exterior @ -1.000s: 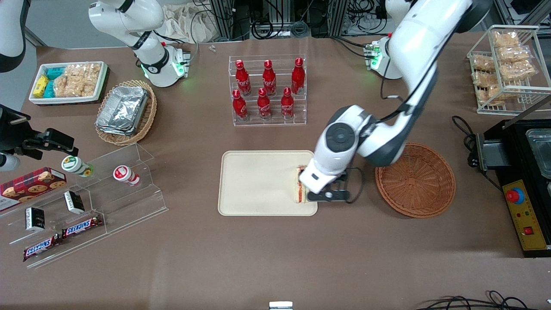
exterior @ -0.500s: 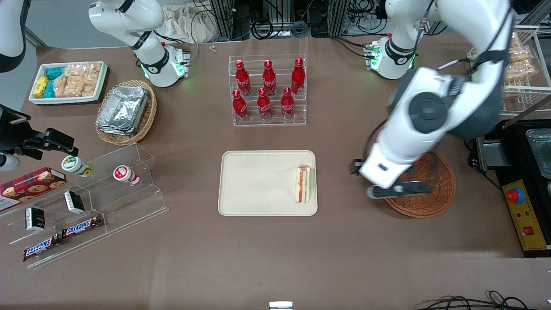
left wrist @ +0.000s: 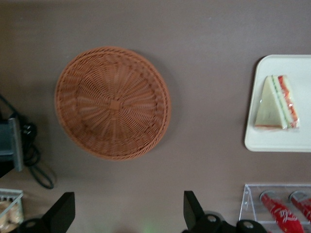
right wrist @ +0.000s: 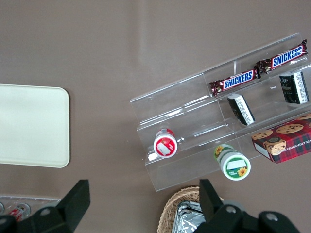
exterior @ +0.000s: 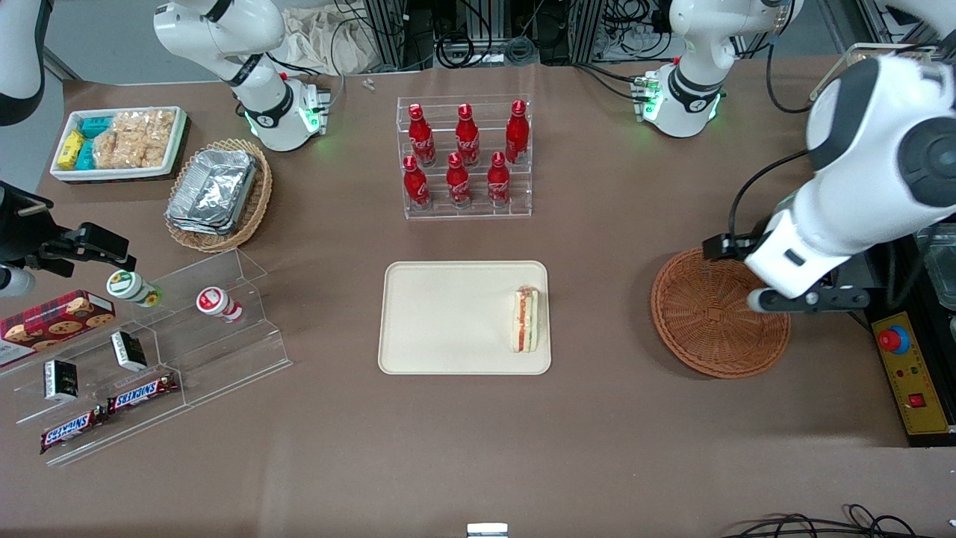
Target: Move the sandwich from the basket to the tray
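The soft, light sandwich lies on the tray, best pinched across its bread faces; the gripper hangs spread and unladen above the basket.

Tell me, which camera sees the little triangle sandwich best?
The left wrist view: the triangular white-bread sandwich shows its face and layers. The front view shows only its striped edge. The right wrist view misses it. The open gripper is high above the table near the basket.

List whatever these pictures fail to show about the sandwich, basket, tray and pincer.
- Basket: the rim toward the working arm's end is covered by the arm in the front view.
- Tray: cut off by the frame edge in the left wrist view.
- Sandwich: its underside, resting on the tray, is hidden.
- Pincer: open and empty; its body is cut off by the frame edge.
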Available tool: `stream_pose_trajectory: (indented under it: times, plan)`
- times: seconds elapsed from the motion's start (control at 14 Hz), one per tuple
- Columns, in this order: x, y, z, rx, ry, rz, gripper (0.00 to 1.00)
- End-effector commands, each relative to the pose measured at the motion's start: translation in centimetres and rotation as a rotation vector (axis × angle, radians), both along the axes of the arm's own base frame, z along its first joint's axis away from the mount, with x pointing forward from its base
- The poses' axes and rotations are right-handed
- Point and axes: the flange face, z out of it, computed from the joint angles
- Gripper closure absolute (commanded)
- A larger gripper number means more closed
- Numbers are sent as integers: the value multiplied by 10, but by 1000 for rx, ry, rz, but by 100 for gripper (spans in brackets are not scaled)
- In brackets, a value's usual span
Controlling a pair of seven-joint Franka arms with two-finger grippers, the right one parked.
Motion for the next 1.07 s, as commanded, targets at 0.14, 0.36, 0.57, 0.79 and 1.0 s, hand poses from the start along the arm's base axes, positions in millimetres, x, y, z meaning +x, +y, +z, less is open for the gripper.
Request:
stream_pose_trajectory:
  times: [0.14,0.36,0.57,0.79,1.0]
  plan:
    - [-46,27,39,23,-33,30,0]
    - [-70,32,51,31,-46,31,0]
    - [-84,41,55,5,-55,52,0]
    - [-81,42,54,-28,-47,66,0]
    - [-81,40,53,-47,-42,66,0]
